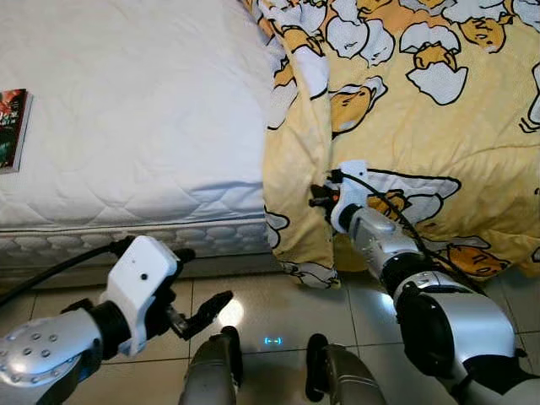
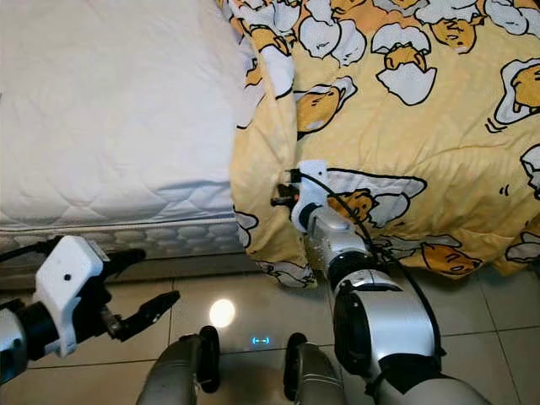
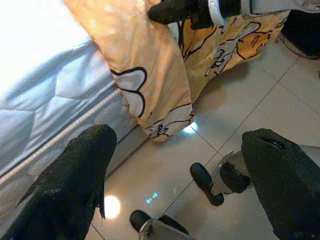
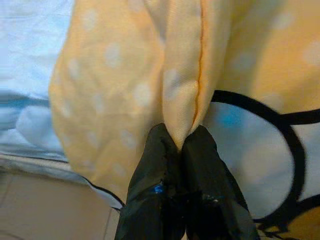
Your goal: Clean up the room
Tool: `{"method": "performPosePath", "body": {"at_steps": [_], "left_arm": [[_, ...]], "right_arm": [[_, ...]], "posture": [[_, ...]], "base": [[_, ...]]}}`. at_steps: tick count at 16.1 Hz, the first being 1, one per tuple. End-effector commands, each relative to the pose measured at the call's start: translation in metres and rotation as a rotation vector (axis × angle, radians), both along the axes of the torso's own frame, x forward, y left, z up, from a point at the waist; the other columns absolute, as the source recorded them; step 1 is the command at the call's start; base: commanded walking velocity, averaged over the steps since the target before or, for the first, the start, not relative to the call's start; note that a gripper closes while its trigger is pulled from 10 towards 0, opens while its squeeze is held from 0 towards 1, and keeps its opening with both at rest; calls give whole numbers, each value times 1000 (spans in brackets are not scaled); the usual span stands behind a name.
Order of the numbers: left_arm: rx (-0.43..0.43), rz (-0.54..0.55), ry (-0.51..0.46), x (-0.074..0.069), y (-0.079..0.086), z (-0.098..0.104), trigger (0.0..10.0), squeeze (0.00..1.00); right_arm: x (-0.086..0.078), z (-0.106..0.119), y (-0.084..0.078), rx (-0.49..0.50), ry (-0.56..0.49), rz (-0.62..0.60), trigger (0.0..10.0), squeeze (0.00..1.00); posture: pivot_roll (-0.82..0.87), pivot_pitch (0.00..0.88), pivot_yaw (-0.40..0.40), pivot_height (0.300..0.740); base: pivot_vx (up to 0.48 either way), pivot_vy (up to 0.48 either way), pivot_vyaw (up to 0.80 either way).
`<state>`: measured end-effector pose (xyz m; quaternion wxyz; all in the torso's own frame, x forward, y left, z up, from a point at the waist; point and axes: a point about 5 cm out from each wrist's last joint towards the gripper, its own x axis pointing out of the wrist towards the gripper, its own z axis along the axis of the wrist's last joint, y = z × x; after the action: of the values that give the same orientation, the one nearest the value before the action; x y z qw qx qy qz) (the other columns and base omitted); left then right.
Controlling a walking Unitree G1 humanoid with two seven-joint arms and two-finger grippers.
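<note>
Closest to you, below both grippers, are the robot's own feet (image 1: 253, 363) on the tiled floor (image 1: 278, 308). Your left gripper (image 1: 198, 314) hangs low over those tiles with its fingers spread and nothing between them; the mattress (image 1: 135, 110) edge is just ahead of it and the quilt's hanging corner lies off to its right.

Your right gripper (image 4: 180, 150) is further forward and pinched tight on a fold of the quilt (image 1: 405, 126), at the seam along the quilt's left edge where it droops off the mattress toward the floor. From the wrist view, the cloth rises straight out of the closed fingertips.

Judge the quilt as soft, limp and fairly bulky: it will not hold a shape, it will drag and bunch behind whatever point you pull, and a thin pinch could slip out under the weight of the rest. The seamed edge you have now looks like the best hold, since the doubled cloth gives the fingers something thicker to bite. A second hold lower on the same edge, near the corner just right of your left gripper, would probably spread the load.

Beyond the left gripper, far out on the bare mattress, a book (image 1: 13, 126) lies flat.

No bins, baskets or other containers are visible.
</note>
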<state>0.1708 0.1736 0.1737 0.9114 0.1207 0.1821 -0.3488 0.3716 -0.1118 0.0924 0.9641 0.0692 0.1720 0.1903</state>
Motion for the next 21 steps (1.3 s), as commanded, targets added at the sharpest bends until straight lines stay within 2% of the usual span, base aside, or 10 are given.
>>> {"method": "performPosePath", "body": {"at_steps": [1, 4, 8, 10, 11, 12, 13, 16, 17, 21], "left_arm": [[9, -1, 22, 0, 0, -7, 10000, 0], [2, 21, 8, 6, 1, -8, 10000, 0], [18, 33, -7, 10, 7, -9, 10000, 0], [20, 36, -10, 11, 8, -9, 10000, 0], [22, 40, -14, 11, 9, -9, 10000, 0], [23, 41, -16, 11, 10, -9, 10000, 0], [24, 42, -17, 11, 10, -9, 10000, 0], [26, 48, -25, 13, 12, -10, 10000, 0], [27, 50, -25, 13, 12, -11, 10000, 0], [30, 51, -35, 16, 12, -11, 10000, 0]], "right_arm": [[-1, 0, 6, 29, -9, 27, 0, 0], [-3, 8, 37, 86, -56, 159, 0, 0], [-31, 16, 124, 181, -103, 487, 0, 0], [-37, 16, 135, 196, -101, 531, 0, 0], [-50, 14, 154, 212, -94, 619, 0, 0], [-63, 8, 168, 208, -79, 693, 3020, 0], [-68, 5, 172, 195, -76, 716, 10000, 0], [-75, -4, 172, 225, -18, 724, 10000, 0], [-78, -5, 175, 250, -5, 742, 10000, 1000], [-84, -7, 178, 292, 15, 786, 10000, 1000]], "posture": [[265, 292, -4, 740], [253, 274, -7, 740], [252, 279, -7, 740], [254, 279, -7, 740], [253, 281, -6, 740], [252, 277, -7, 740], [252, 277, -7, 740], [243, 275, -10, 740], [240, 275, -9, 740], [235, 264, -9, 740]], "base": [[0, 0, 0], [0, 0, 0], [0, 0, 0], [0, 0, 0], [0, 0, 0], [0, 0, 0], [0, 0, 0], [0, 0, 0], [0, 0, 0], [0, 0, 0]]}}
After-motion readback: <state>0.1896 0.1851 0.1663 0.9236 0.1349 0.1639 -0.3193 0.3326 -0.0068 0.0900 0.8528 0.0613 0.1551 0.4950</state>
